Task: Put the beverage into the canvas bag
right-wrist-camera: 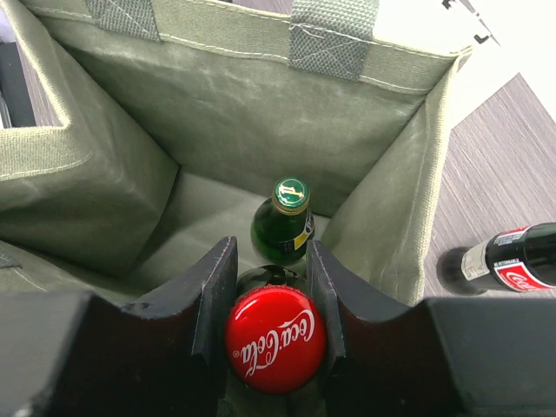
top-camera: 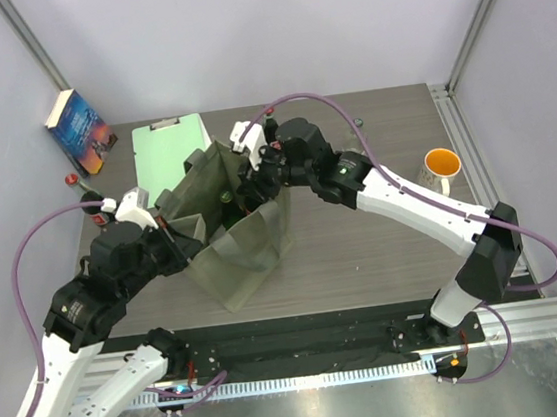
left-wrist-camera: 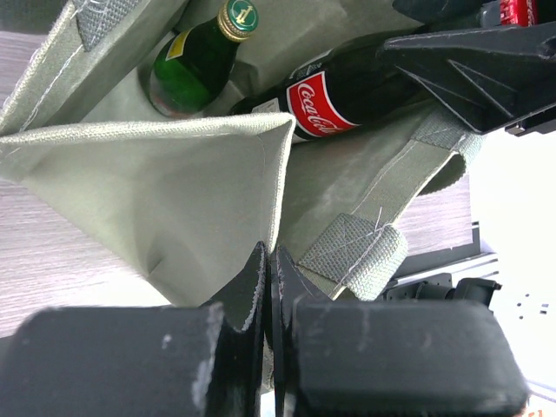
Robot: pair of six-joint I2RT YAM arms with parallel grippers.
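Two claws at the canvas bag (top-camera: 232,239) | top: left claw (top-camera: 165,228) on its rim, right claw (top-camera: 251,176) over the opening | left wrist: fingers (left-wrist-camera: 248,295) pinch the bag's edge; green bottle (left-wrist-camera: 200,65) already inside, cola bottle (left-wrist-camera: 334,100) partway in | right wrist: claw clamped on the cola bottle's neck, not yet let go; second cola bottle (right-wrist-camera: 512,256) waits outside on the table (right-wrist-camera: 512,148).

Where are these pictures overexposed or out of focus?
Top view: bright glare on the metal plate at the bottom. Left wrist view: the right side beyond the bag is washed out white, the near jaws soft. Right wrist view: the upper right corner is washed out; the red cap is sharp.
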